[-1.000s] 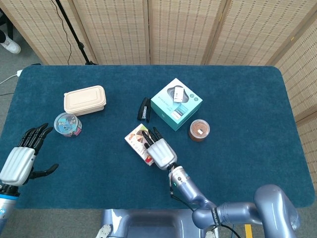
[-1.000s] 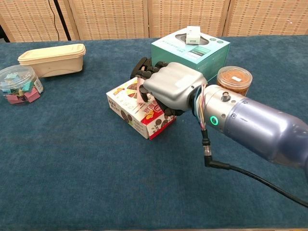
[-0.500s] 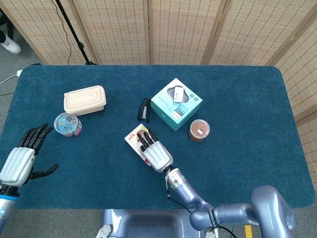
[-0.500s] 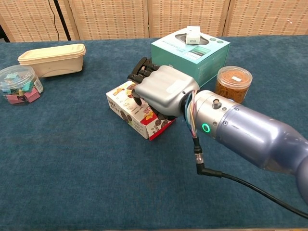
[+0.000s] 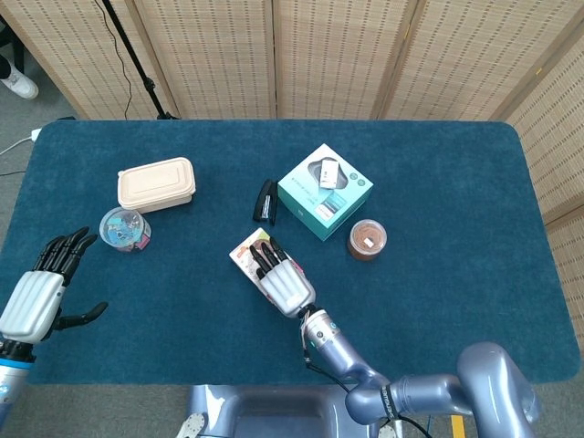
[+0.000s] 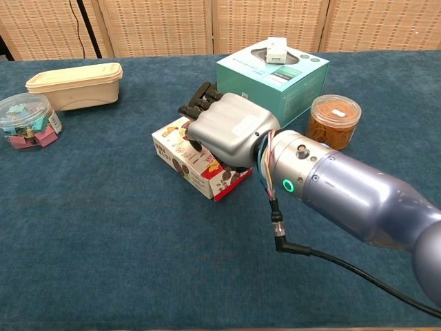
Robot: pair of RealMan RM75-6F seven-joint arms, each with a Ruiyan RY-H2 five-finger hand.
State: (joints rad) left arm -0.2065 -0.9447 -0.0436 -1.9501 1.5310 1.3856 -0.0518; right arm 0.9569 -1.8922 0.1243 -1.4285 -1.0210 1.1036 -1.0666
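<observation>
We had the right robot hand [image 6: 224, 127] laid palm-down over the white and red cardboard snack box [image 6: 196, 165], its dark fingers [image 5: 265, 256] reaching across the top; whether it truly gripped the box we could not tell. To do this well, we judged the fingers should wrap the far edge squarely before any lift. Just beyond the right robot hand lay a black stapler [image 5: 265, 202] and a teal square carton [image 5: 325, 191]. The left robot hand [image 5: 38, 294] hung released, fingers spread, well apart.

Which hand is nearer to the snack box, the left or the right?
Right. The right hand lies over the snack box, fingers on its top. The left hand hangs open at the table's far left edge, well apart.
</observation>
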